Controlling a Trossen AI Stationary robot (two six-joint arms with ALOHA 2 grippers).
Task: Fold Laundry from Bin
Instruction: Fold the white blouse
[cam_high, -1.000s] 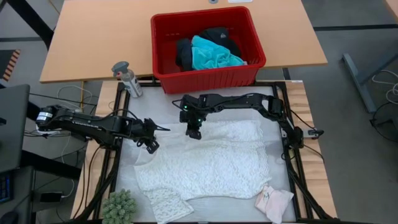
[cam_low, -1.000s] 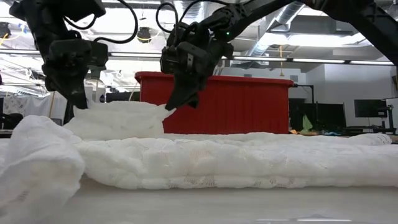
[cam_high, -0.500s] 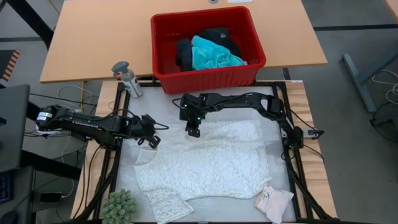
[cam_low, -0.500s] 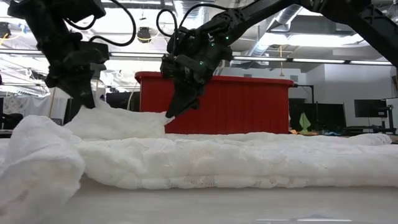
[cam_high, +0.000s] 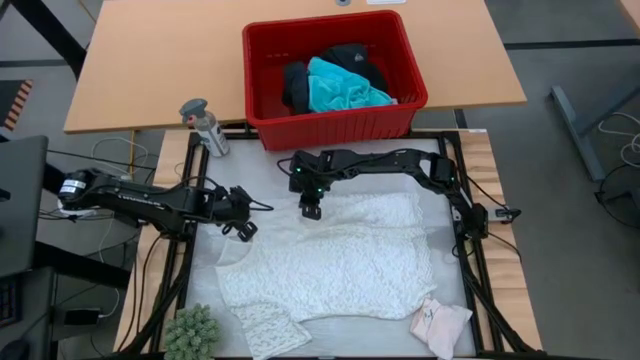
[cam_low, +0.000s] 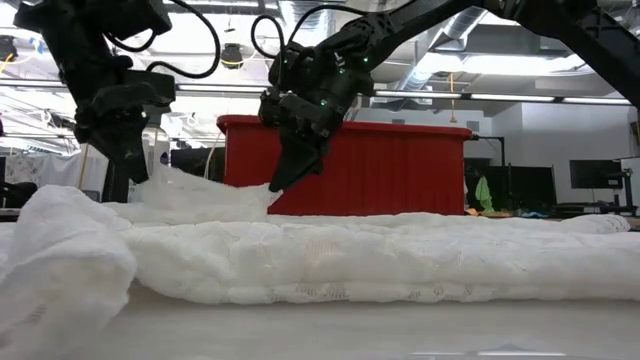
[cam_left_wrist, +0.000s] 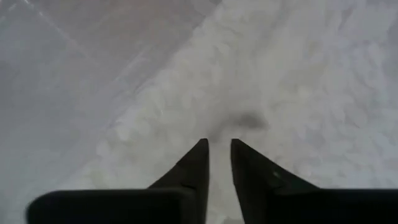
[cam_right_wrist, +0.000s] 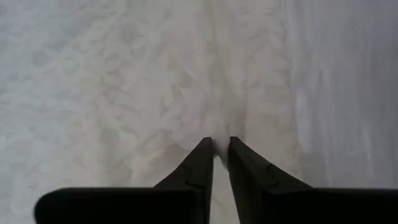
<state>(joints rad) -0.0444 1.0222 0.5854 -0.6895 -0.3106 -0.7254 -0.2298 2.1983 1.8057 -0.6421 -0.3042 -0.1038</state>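
— What sort of place is this?

— A robotics lab, or a workshop. In the low view, exposed ducts and pipes run under a bare ceiling with strip lights.

— Anything else?

— Dark monitors stand at the far right of the room. From above, a black metal frame edges the work surface, cables trail on the left, and a plain wooden desk stands on a grey floor.
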